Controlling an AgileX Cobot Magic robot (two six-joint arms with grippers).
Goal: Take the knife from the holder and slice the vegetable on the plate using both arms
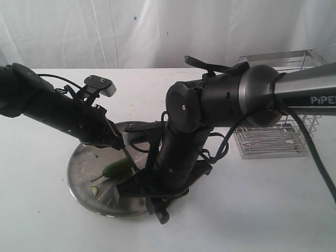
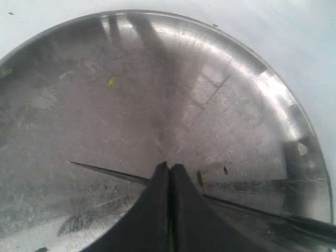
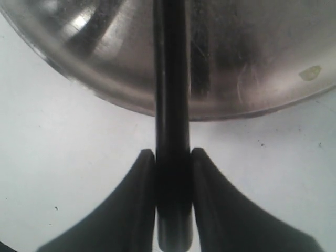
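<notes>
The steel plate (image 1: 84, 163) lies left of centre with the dark-green vegetable (image 1: 116, 168) on it. My left gripper (image 1: 119, 144) reaches in from the left. In the left wrist view its fingers (image 2: 152, 210) are pressed together (image 2: 170, 167) over the plate (image 2: 157, 79), with a green sliver of the vegetable (image 2: 170, 239) between them. The black knife (image 2: 105, 171) crosses the plate just beyond those fingertips. My right gripper (image 1: 160, 210) sits at the plate's near rim, shut (image 3: 172, 152) on the knife (image 3: 170, 79), whose handle runs out over the plate (image 3: 252, 63). The wire holder (image 1: 278, 131) stands at the right.
Small loose green slices lie on the plate (image 1: 95, 191) (image 2: 111, 81) (image 3: 310, 72). The right arm's bulky wrist (image 1: 184, 105) hangs over the plate's right half and hides it. White tabletop (image 1: 252, 210) surrounds the plate, with a white curtain behind.
</notes>
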